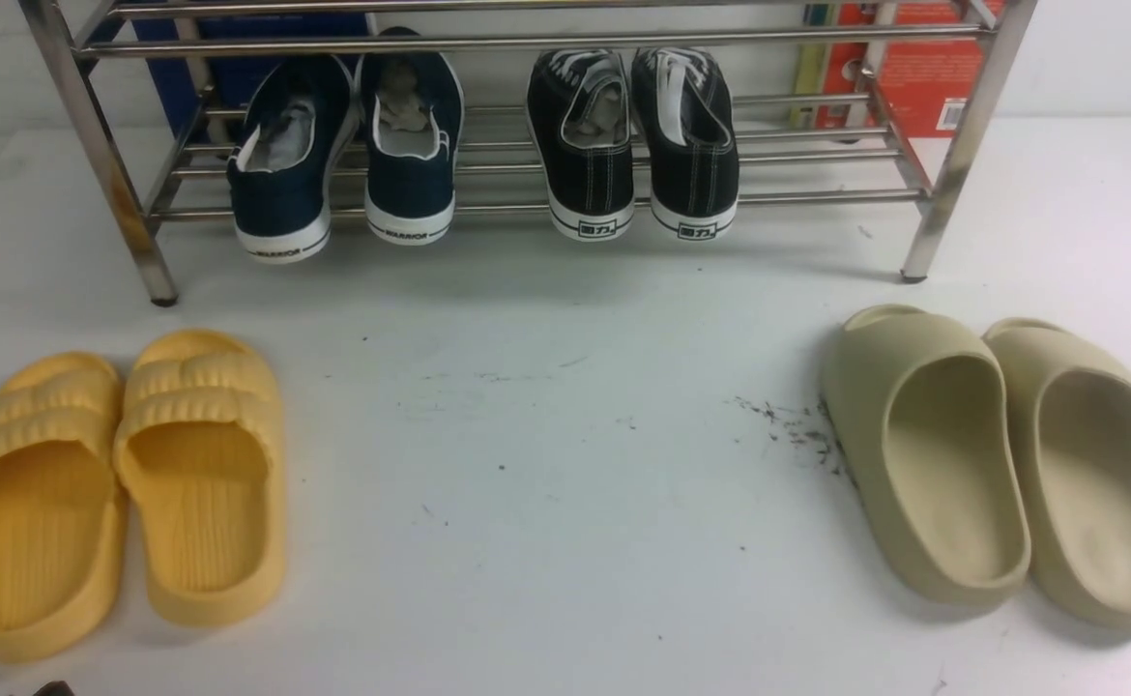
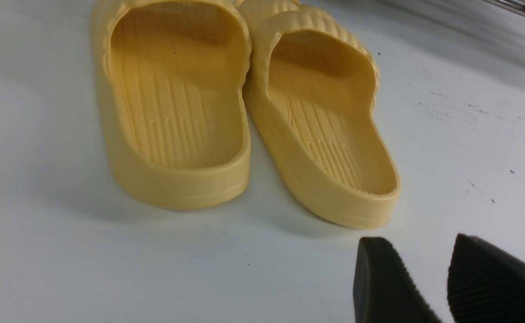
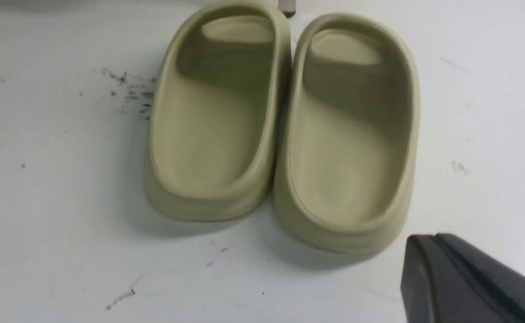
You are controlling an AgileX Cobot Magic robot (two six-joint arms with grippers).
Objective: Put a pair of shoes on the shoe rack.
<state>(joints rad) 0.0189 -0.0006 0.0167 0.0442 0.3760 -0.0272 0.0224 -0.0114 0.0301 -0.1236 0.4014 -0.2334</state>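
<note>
left gripper [image 2: 442,282]: black, ribbed finger pads; right gripper [image 3: 464,282]: smooth dark-grey fingers

- A white desk [image 1: 565,541] fills the scene, scuffed with dark specks [image 1: 793,430].
- A pale wall [image 1: 1097,58] runs behind it.
- Even, soft light throws faint shadows.

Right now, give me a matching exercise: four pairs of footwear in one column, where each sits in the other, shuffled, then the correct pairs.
Things:
1. black sneakers
2. navy slip-ons
3. yellow slides
4. beige slides

Places:
A. on the table, robot's left side
B. on the shoe rack, left part of the lower tier
C. on the table, robot's right side
D. on the shoe rack, middle of the lower tier

Pairs: 1-D, 2-B, 3-A, 4-C
</note>
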